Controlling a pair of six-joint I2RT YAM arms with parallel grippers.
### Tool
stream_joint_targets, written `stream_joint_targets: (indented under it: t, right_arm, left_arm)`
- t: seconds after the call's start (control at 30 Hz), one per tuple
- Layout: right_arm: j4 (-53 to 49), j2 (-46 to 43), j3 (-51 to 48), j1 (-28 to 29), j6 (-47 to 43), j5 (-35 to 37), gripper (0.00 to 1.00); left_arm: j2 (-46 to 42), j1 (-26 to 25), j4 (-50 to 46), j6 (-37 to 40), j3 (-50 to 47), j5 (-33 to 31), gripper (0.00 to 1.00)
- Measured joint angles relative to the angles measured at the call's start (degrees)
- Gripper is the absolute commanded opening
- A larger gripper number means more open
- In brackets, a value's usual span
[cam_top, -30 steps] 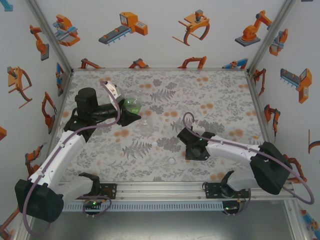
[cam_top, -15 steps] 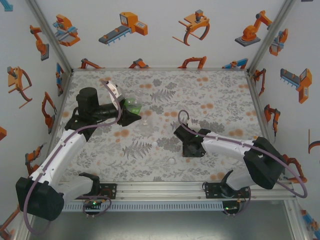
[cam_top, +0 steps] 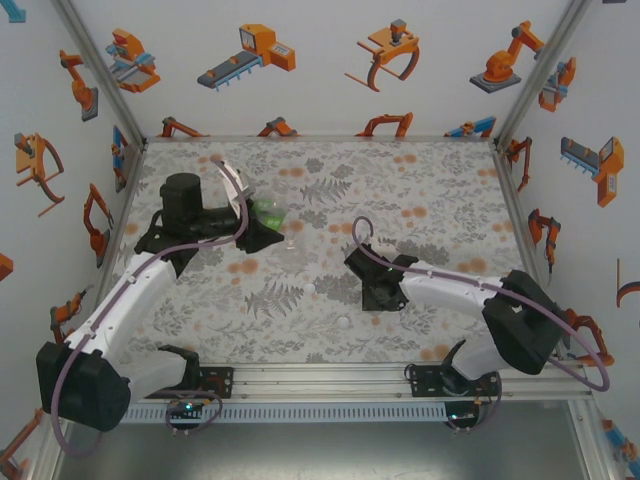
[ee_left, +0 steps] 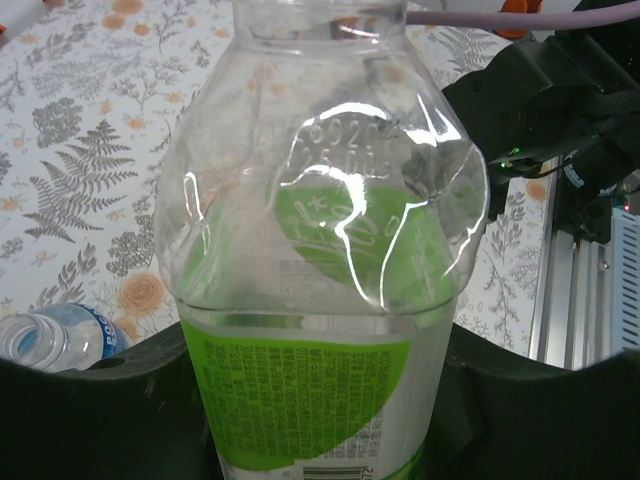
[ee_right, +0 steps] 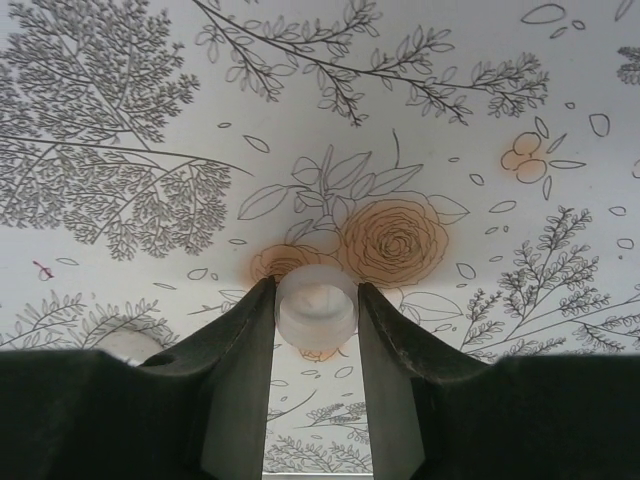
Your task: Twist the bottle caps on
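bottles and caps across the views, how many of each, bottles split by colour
green-labelled bottle: 1
blue-labelled bottle: 1
colourless bottle: 1
gripped cap: 1
loose caps: 2
total: 6

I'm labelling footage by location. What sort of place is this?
Probably a robot test booth: white walls printed with orange robot cartoons, aluminium framing, and a left arm and right arm bolted at a floral-covered table.
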Motion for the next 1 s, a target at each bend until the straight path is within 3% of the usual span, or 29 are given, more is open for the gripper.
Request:
stream_joint_targets:
  t: [0.23,0.4,0.63,0.93,1.0]
  right_arm:
    - [1.3,2.5,4.5,-4.6,-4.1,-3.6,0.34]
    - [1.8,6.7,10.5,-8.4,-9.0,-6.5,0.34]
    - [2.1,13.1,16.6,-11.2,-14.7,-8.8,0.34]
    - [1.7,15.2,16.8,-11.2,-16.1,-10.6,0.39]
    - [1.7,15.1,16.6,-11.2,-16.0,-10.6,0.46]
  left_arm:
    - [3.8,-4.6,-2.5,-1.3,2.9,-1.6,0.01]
    - [7.9,-8.2,-0.3,-10.1,3.8,-2.7,0.0]
    - [7.9,-12.7,4.2,-19.9,1.7,-9.1,0.0]
    - [5.4,-13.0,6.1,-25.4,1.2,-14.6,0.0]
    - [5.2,-13.0,6.5,-25.5,0.9,-14.4,0.0]
